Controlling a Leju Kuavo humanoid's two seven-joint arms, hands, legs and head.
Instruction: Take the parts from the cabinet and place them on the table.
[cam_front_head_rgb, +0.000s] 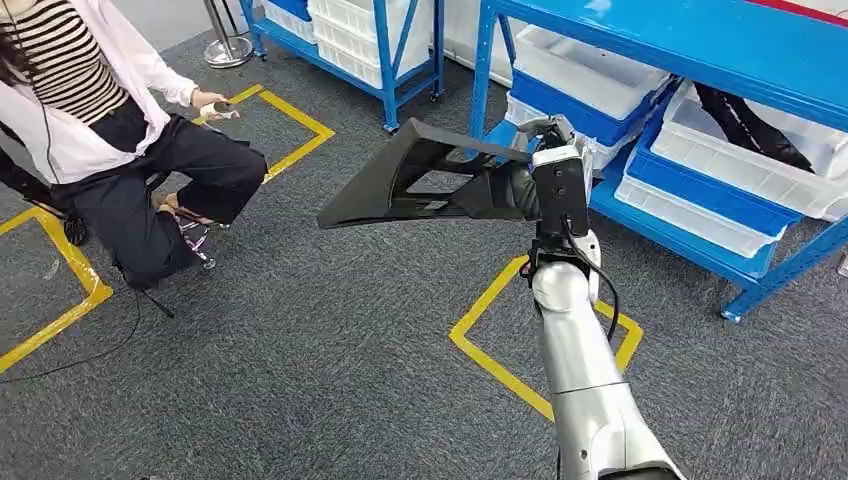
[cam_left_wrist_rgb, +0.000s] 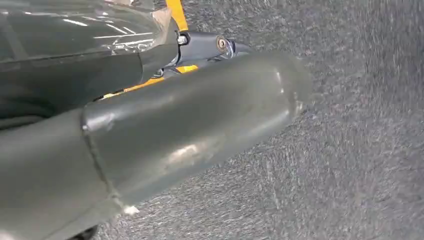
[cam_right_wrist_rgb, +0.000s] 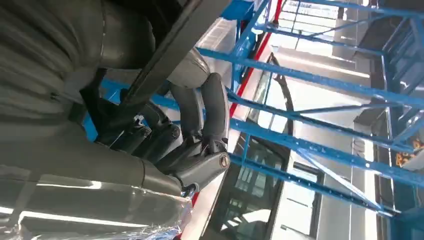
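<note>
Our right hand (cam_front_head_rgb: 535, 180) grips the black triangular part (cam_front_head_rgb: 420, 185) above the grey carpet (cam_front_head_rgb: 330, 350), near the blue cabinet (cam_front_head_rgb: 700, 40); we cannot tell our left hand's (cam_left_wrist_rgb: 200, 125) state.

The robot's right hand (cam_front_head_rgb: 545, 165) held a black triangular frame part (cam_front_head_rgb: 420, 185) above grey carpet (cam_front_head_rgb: 320, 350), the part jutting toward nine o'clock. Blue shelving (cam_front_head_rgb: 740, 40) with white bins (cam_front_head_rgb: 720, 170) stood at one to two o'clock; long dark items, possibly more parts, lay inside one. A seated person (cam_front_head_rgb: 110, 130) was at ten o'clock beside yellow floor tape (cam_front_head_rgb: 290, 115).
</note>
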